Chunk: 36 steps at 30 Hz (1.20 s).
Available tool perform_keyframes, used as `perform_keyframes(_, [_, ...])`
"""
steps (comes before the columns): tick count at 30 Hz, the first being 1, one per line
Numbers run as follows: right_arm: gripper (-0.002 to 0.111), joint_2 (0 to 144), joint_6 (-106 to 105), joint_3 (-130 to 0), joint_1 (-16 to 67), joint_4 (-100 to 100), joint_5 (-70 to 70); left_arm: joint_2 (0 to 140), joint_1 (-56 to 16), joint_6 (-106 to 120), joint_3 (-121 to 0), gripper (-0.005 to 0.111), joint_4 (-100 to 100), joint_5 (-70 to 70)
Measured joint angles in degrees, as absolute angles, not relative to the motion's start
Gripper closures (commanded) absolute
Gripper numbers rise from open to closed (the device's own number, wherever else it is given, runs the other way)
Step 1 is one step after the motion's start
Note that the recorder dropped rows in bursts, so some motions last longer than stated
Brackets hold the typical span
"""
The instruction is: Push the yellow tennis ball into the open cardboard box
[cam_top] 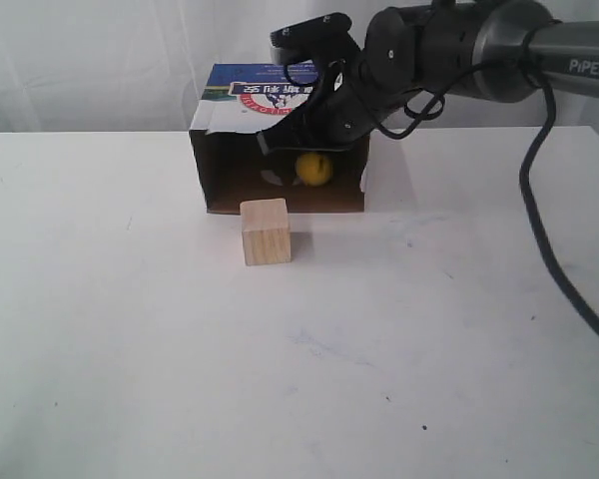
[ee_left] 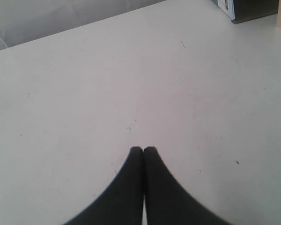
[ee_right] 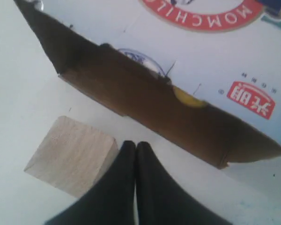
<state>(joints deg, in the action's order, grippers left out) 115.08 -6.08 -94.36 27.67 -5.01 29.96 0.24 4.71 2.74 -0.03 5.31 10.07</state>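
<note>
Yellow tennis ball sits inside the open cardboard box, on its floor, a bit back from the front edge and to the right of the opening's middle in the ext. view. In the right wrist view only a yellow sliver of the ball shows under the top panel's edge, past the fingertips and off to one side of them. The box lies on its side w/ its mouth facing the camera in the ext. view: dark interior, blue-white-red print on top, lettering upside down.

Right gripper hangs at the box's upper front edge, arm coming in from the right over the box top. Its jaws are pressed together w/ nothing btwn them, and it's not touching the ball.

Wooden cube stands on the table just in front of the box mouth, below the right gripper and closer to it than the ball is. Wrist view puts the cube right beside the fingers; contact can't be told.

Left gripper is also clenched and empty over bare table, w/ a box corner far ahead of its tips.
</note>
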Motion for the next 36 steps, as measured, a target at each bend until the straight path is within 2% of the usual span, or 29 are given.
perform_keyframes(7, [0.108,113.43,-4.24,-94.36,27.67,-4.64,37.91,0.24,4.71,2.74,-0.03,0.107,5.31,10.07])
perform_keyframes(12, [0.108,109.82,0.00,-92.84,27.67,2.57,55.69,0.24,4.71,2.74,-0.03,0.107,5.31,10.07])
perform_keyframes(15, [0.108,106.46,2.59,-88.02,27.58,14.87,66.49,0.24,4.71,2.74,-0.03,0.107,5.31,10.07])
perform_keyframes(19, [0.108,100.83,11.08,-82.63,24.63,37.10,69.24,0.24,4.71,2.74,-0.03,0.107,5.31,10.07])
perform_keyframes(21, [0.108,96.30,13.88,-81.83,20.74,41.70,69.24,0.24,4.71,2.74,-0.03,0.107,5.31,10.07])
perform_keyframes(24, [0.108,86.82,15.13,-81.16,13.60,36.98,65.27,0.24,4.71,2.74,-0.03,0.107,5.31,10.07])
perform_keyframes(28, [0.108,70.10,12.93,-76.75,6.70,24.63,47.82,0.24,4.71,2.74,-0.03,0.107,5.31,10.07])
perform_keyframes(32, [0.108,55.08,10.28,-67.62,4.59,22.93,29.69,0.24,4.71,2.74,-0.03,0.107,5.31,10.07])
perform_keyframes(36, [0.108,42.91,8.77,-57.85,4.28,22.93,21.77,0.24,4.71,2.74,-0.03,0.107,5.31,10.07])
